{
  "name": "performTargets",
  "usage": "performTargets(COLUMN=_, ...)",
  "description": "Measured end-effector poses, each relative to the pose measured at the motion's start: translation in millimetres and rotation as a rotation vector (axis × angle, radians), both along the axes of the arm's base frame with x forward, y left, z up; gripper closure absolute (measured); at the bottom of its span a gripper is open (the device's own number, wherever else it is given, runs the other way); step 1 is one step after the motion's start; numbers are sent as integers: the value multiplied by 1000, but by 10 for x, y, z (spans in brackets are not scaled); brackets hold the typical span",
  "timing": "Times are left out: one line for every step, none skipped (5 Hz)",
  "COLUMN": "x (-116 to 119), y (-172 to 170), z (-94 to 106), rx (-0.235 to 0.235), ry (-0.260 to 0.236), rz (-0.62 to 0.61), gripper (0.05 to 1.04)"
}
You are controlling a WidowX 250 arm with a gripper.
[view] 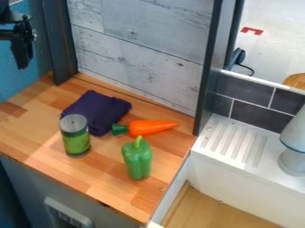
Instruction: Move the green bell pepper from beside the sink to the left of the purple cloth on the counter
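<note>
Gripper point(22, 66) hangs at upper left (whether apart or together cannot be told), nearest purple cloth point(98, 110), flanked by can point(75, 136) and carrot point(150, 127); green pepper point(138, 161) below centre.

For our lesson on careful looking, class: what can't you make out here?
All in the camera view:
- Can: label print, too small.
- Cloth: near edge, partly behind the can.
- Gripper: the arm above it, cut off by the edge.
- Pale object at right: far side, cut off by the right edge.
</note>
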State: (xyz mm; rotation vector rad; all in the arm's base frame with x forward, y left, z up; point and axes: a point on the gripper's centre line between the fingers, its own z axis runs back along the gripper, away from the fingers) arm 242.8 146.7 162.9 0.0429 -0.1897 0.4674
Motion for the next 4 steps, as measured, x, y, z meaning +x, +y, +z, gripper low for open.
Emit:
performTargets(x=-18, y=-16, z=-77, rx=-15, ry=25, rz=-3, gripper=81)
performTargets(x=-26, y=-216, z=-204, rx=-48, ry=50, rz=-51, gripper=81)
performTargets(x=-35, y=-462, z=-211, rx=-53, ry=43, rz=-115, gripper=81)
performTargets(x=-37, y=-693, z=-312, rx=-71, ry=47, rz=-170, gripper=81)
